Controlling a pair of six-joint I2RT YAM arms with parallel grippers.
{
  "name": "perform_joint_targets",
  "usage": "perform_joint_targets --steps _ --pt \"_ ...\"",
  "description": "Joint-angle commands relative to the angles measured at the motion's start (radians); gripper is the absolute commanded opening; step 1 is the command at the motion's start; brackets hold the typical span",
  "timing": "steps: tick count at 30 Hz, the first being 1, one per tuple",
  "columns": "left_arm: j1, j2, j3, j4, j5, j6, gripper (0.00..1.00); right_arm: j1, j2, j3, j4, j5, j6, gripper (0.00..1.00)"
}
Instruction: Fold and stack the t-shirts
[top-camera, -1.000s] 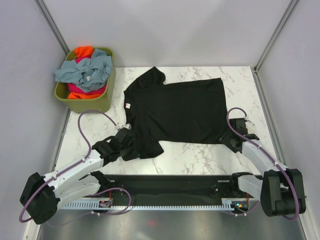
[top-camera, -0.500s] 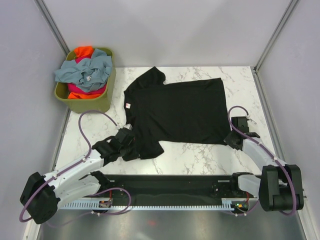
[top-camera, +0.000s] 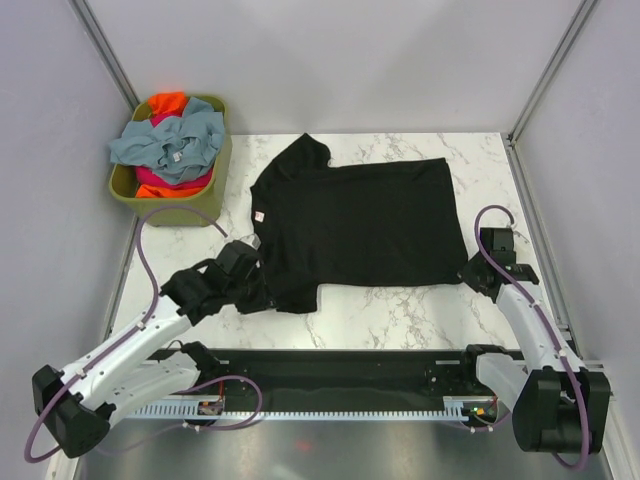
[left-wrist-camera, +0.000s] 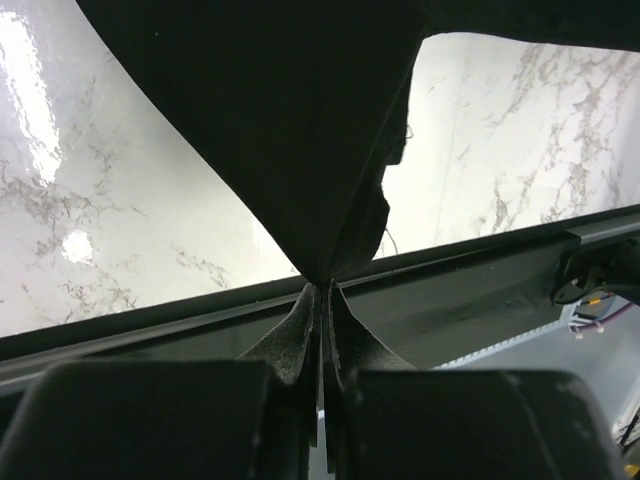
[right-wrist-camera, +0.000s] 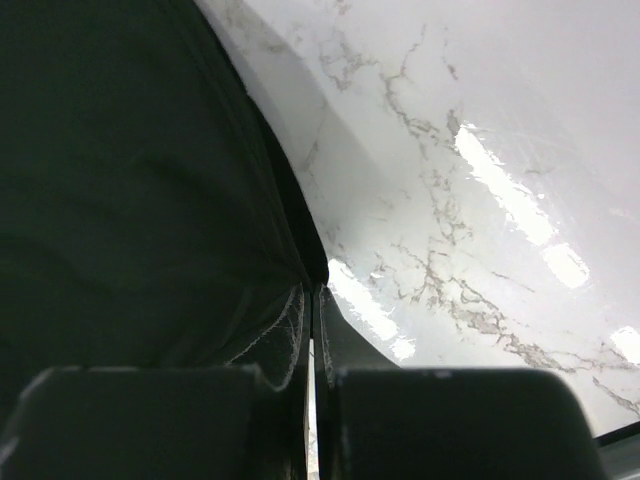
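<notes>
The black t-shirt (top-camera: 355, 225) lies flat in the middle of the worktop (top-camera: 400, 310). The left pincer (top-camera: 262, 288) pinches its near-left sleeve and the right pincer (top-camera: 472, 272) grips its near-right hem corner, so a fold is starting. Next, both should lift evenly and carry the near edge toward the far edge.

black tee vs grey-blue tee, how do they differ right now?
Black t-shirt lies spread out on the table; grey-blue t-shirt sits crumpled on top in the basket. Left gripper and right gripper pinch the black one; the grey-blue one is untouched. Neither is folded.
</notes>
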Motion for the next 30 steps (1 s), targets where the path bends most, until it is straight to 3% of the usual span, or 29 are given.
perform_joint_targets --steps 1,7,20,30 --pt "0.004 -0.010 0.121 -0.096 -0.016 0.069 0.02 -0.004 0.001 0.071 -0.032 -0.054 -0.044 0.00" --pt "0.061 0.142 0.285 -0.116 -0.058 0.169 0.02 -0.002 0.117 0.180 0.013 -0.028 -0.096 0.00" --pt "0.346 0.556 0.604 -0.028 0.114 0.385 0.02 -0.004 0.421 0.470 0.063 -0.033 -0.147 0.00" --pt "0.389 0.872 0.851 -0.041 0.111 0.448 0.02 -0.004 0.636 0.602 0.090 -0.039 -0.136 0.00"
